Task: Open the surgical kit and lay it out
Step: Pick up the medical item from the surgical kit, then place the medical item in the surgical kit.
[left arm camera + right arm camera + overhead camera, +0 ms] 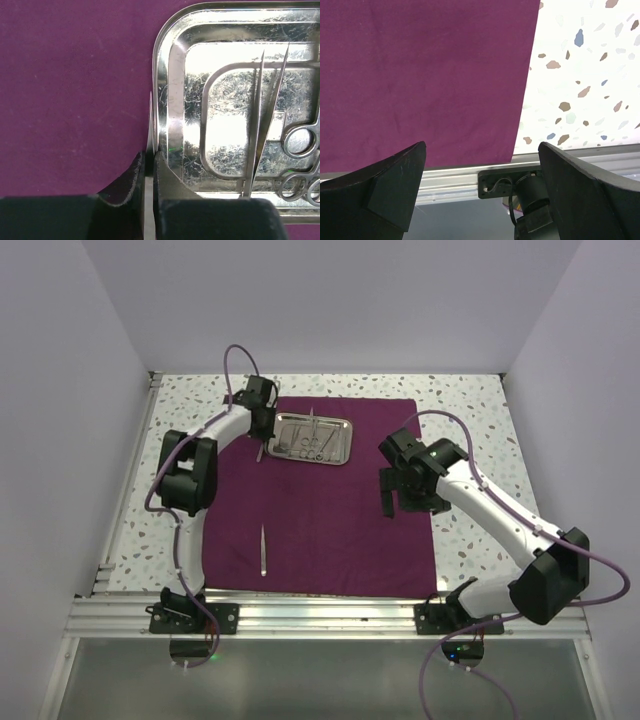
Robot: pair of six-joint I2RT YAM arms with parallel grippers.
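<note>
Cloth point(330, 530) spread, tweezers point(263, 550) laid out | my left gripper point(149, 161) clamps slim instrument point(151, 125) beside tray point(165, 75) | my right gripper point(482, 150) gapes | ring-handled tools point(299, 141) wait in tray.

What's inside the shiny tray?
Inside the tray lie slim tweezers and ring-handled instruments. The left gripper covers the tweezers' lower end, and the other tools' tips fall outside the wrist view.

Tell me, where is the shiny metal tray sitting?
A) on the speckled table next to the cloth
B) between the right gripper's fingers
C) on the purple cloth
C: the steel tray rests on the far part of the spread purple cloth with all its edges inside the cloth. The right gripper is open off to the side, holding nothing.
</note>
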